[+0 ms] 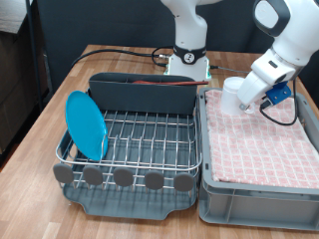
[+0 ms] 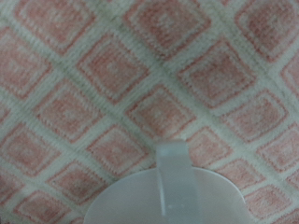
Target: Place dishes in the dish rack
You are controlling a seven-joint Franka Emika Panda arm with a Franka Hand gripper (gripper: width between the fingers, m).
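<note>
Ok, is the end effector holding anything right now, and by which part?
Cannot be told. The end effector sits at the white mug over the cloth-lined bin, but its fingers are not visible in either view.

We find no readable text, labels, brands, numbers or signs in either view. The dish rack, plate, mug and checked cloth carry no legible markings; the cloth shows only its pattern.
</note>
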